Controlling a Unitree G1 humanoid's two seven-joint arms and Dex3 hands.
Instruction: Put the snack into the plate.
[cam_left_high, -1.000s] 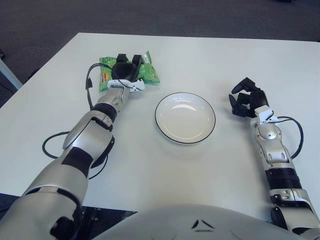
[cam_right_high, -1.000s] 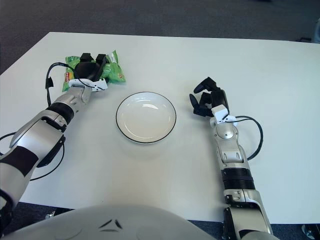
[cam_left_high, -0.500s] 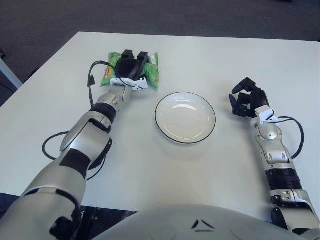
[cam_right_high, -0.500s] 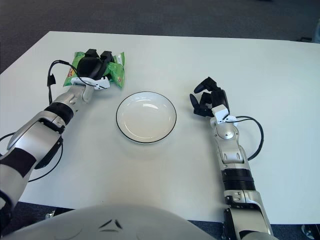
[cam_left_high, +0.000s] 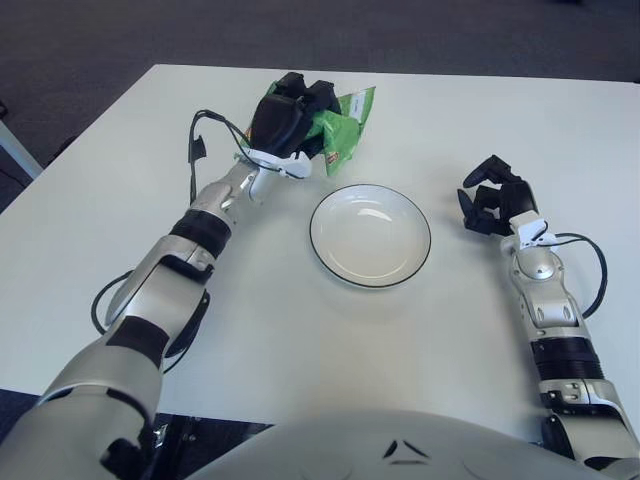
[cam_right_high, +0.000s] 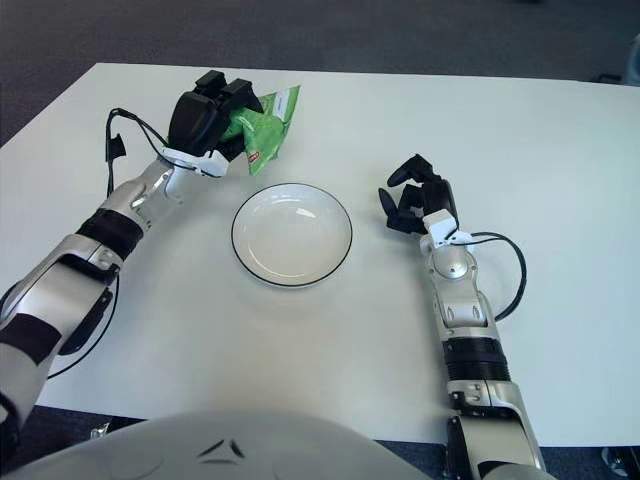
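At the very bottom of the frame is the robot's grey body, curved like a hill. Two silver and black arms reach up from it over a big white table (cam_left_high: 300, 340).

In the middle of the frame sits a round white plate (cam_left_high: 371, 236) with a thin dark rim. It lies flat on the table and nothing is in it.

To the right of the plate, in the right part of the frame, is the right hand (cam_left_high: 493, 196). It is black. Its fingers (cam_left_high: 478, 176) are bent in a loose curl and they hold nothing. It is apart from the plate, with bare table between them. A thin black cable loops out beside the wrist on the right.

Farther back, in the upper left part of the frame, is the left hand (cam_left_high: 284, 122). It is black too. Its fingers (cam_left_high: 318, 92) are wrapped tight around a green snack bag (cam_left_high: 345, 128). The bag is shiny green with a pale end at the top. It sticks out to the right of the hand and looks lifted up off the table. The bag is just past the upper left edge of the plate, not over the middle of it. A black cable curls beside the left wrist.

Past the far edge of the table, at the top of the frame, is dark grey floor (cam_left_high: 400, 30).
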